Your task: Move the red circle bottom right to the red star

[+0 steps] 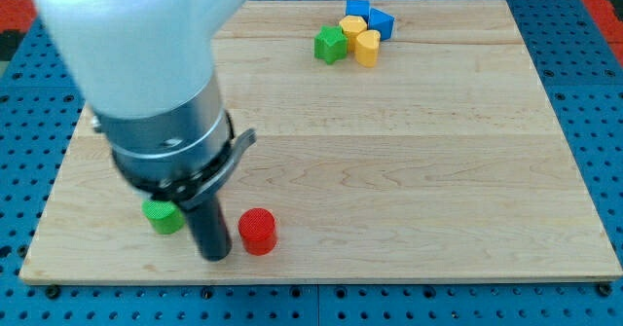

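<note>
Near the board's front edge, my tip point(215, 256) rests on the pale wooden board point(409, 170) just left of the red circle block point(258, 231), with a green round block point(163, 215) just beyond on its left, partly hidden by the arm. The rod is bare, with no jaws, holding nothing. Far off at the back, a green star point(331, 44), two yellow blocks point(361, 40) and two blue blocks point(371, 18) huddle together; no red star shows.

- My arm point(146, 63) comes in from the view's top left, big pale housing, blurred, filling that corner.
- Dark collar w/ clamp ring below it, approx upright.
- Rod straight down; my tip point(213, 258) low left, near the view's bottom edge.
</note>
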Controlling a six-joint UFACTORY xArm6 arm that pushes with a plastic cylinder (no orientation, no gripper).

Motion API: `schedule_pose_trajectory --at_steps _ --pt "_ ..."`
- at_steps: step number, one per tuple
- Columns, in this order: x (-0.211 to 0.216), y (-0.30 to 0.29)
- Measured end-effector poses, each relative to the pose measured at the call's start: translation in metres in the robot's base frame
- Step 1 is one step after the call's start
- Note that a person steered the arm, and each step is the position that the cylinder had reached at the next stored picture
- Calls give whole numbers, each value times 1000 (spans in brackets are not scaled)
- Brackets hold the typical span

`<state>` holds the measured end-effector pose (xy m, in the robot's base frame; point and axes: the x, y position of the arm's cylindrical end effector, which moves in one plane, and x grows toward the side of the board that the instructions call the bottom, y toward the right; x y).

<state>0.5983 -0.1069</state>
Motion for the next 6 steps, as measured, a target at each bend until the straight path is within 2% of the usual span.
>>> schedule_pose_trajectory --at_steps 1,2,3,4,5,6 --pt "12 70" --pt "-35 104" --pt "-103 107" --pt "-84 163" --pt "4 176" --pt "19 132"
